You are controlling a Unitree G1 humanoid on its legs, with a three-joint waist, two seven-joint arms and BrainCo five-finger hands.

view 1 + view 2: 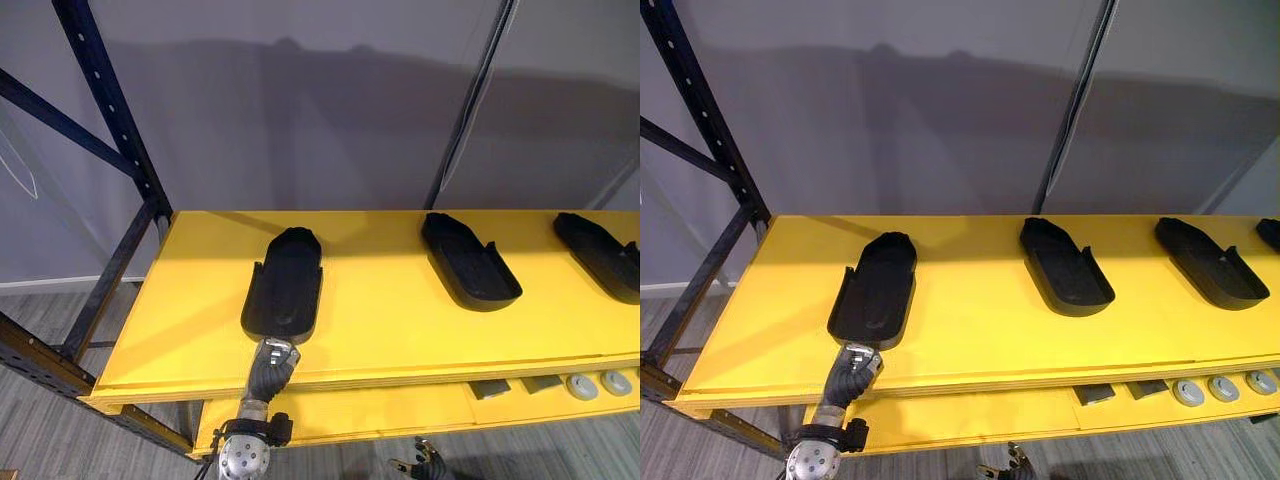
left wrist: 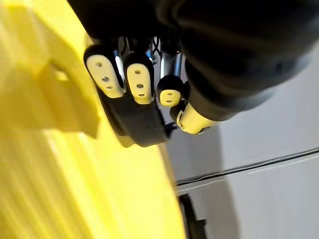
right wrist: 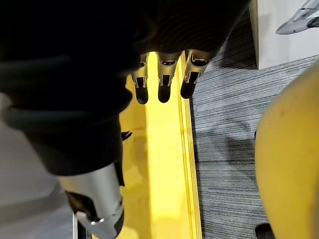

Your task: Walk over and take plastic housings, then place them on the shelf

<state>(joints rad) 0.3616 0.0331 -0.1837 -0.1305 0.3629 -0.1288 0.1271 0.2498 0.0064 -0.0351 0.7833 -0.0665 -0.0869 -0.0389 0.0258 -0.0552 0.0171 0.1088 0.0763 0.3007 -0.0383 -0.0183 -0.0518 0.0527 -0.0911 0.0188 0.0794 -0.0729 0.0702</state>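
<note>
- The housing (image 2: 137, 122) held by the left hand (image 1: 270, 372) was mostly hidden behind its fingers (image 2: 104, 74).
- The shelf (image 2: 45, 164) beside those fingers was blurred.
- The right hand (image 1: 424, 466), lower and to the right of the left hand, was cut off by the bottom edge.
- The grey parts (image 1: 598, 384), well right of both hands, were too small to identify.
- The farthest housing (image 1: 1271, 233) from the left hand was cut off.

light: dim, even | grey wall (image 1: 350, 120): broad soft shadows | yellow shelf (image 1: 400, 320): bright

Grey discs (image 1: 1223, 388) lie in a row beside grey blocks (image 1: 1097, 394).
</note>
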